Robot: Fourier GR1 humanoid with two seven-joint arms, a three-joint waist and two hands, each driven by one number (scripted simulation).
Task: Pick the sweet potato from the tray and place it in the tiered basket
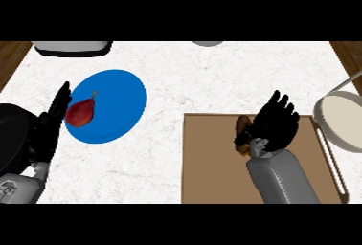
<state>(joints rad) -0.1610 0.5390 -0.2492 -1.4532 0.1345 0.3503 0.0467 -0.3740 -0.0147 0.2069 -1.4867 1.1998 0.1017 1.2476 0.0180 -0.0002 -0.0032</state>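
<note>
A: Where is the sweet potato point(243, 125) found?

B: It is seen lying on the brown tray point(212, 162), near the tray's far edge. Only a brown part of it is shown, at the left of the right hand point(272, 127); the rest is hidden by that hand.

A: How is the right hand held?

B: It is laid over the sweet potato, with the fingers spread and pointed away from the robot. A thumb-side part is seen low against the vegetable. Whether the sweet potato is actually gripped cannot be told, since the contact is covered by the hand itself.

A: And the left hand point(50, 127)?

B: It is shown at the left edge, fingers straight and upward, at rest and holding nothing. It is placed just beside the blue plate point(120, 91).

A: What is carried by that plate?

B: A dark red pear-shaped fruit point(81, 113) is laid on its left part.

A: Where is the tiered basket point(339, 119) found?

B: At the right edge of the white table point(198, 76), just beside the tray, a round pale tier with a rim is seen. A white appliance point(73, 47) is set at the far left.
</note>
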